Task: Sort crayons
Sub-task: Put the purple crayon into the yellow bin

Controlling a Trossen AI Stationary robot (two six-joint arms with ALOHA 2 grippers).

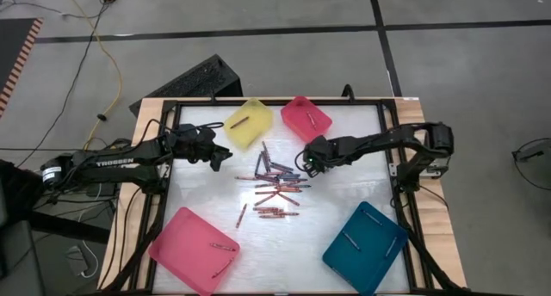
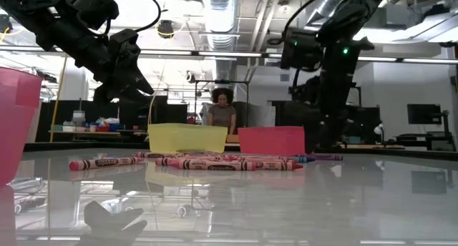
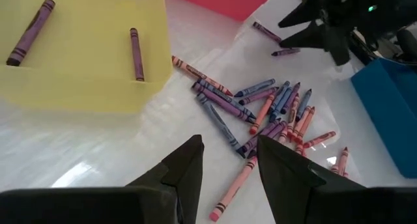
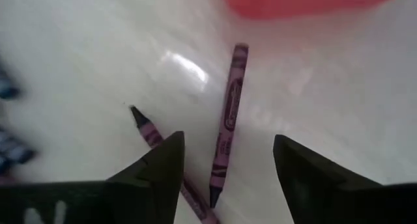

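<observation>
**A:** How do the jaws stand?

**B:** The right gripper (image 4: 225, 168) has its fingers spread wide and grips nothing; a purple crayon (image 4: 228, 120) lies on the white table (image 4: 85, 61) in the gap between them, with a second purple one (image 4: 151, 134) just beside the left finger. The left gripper (image 3: 228, 162) has its fingers parted with bare air between them, holding nothing.

**A:** Where are the grippers?

**B:** In the high view the right gripper (image 1: 308, 161) is low at the right edge of the crayon pile (image 1: 275, 186), near the small pink tray (image 1: 306, 118). The left gripper (image 1: 215, 158) hovers left of the pile, just near of the yellow tray (image 1: 250, 122).

**A:** And the crayons?

**B:** Most lie scattered mid-table, red, blue and purple mixed. Two purple ones (image 3: 135, 53) are in the yellow tray, one shows in the small pink tray, some in the large pink tray (image 1: 195, 249) at the near left and in the teal tray (image 1: 365, 247) at the near right.

**A:** Anything behind?

**B:** A person (image 2: 222, 111) beyond the table, in the low view.
</observation>
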